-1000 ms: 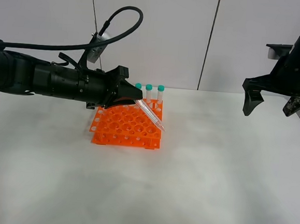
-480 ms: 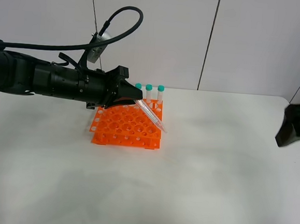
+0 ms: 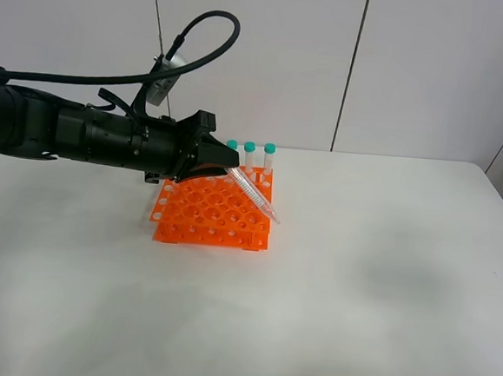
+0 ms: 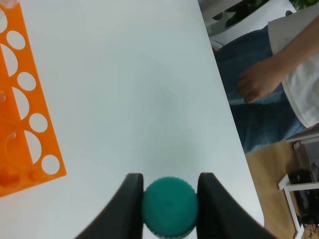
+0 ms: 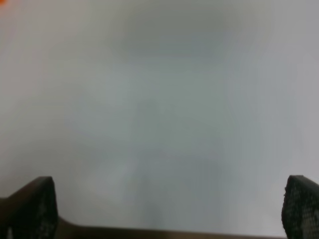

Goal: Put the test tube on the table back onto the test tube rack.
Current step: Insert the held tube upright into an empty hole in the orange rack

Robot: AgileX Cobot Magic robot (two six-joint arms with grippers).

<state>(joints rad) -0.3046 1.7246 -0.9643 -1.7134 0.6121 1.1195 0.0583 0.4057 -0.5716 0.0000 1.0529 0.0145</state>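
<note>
The left gripper [image 3: 226, 162] is clenched on the test tube [image 3: 253, 193]. Its two black fingers [image 4: 130, 201] press on either side of the teal cap [image 4: 169, 208]. From that grip the clear tube slants away and downward, with the pointed tip the part farthest from the gripper. The tip comes down at the edge of the test tube rack [image 3: 213, 211] farthest from the arm; whether it touches the rack or sits in a hole cannot be told.

The orange rack lies directly under and just ahead of the gripper, flat on the white counter [image 3: 357, 283]. Most of its round holes are empty. Just past the fingertips, in the rack's back row, three other teal-capped tubes [image 3: 249, 153] stand upright side by side. In the left wrist view, the rack's holed top plate [image 4: 25, 124] lies to one side of the held cap. Beyond the counter's edge a person [image 4: 269, 84] in jeans and a white top is partly visible.

The right gripper [image 5: 168, 199] is released, its two dark fingertips [image 5: 35, 201] spread wide with nothing between them, over a bare, blurred stretch of counter.
</note>
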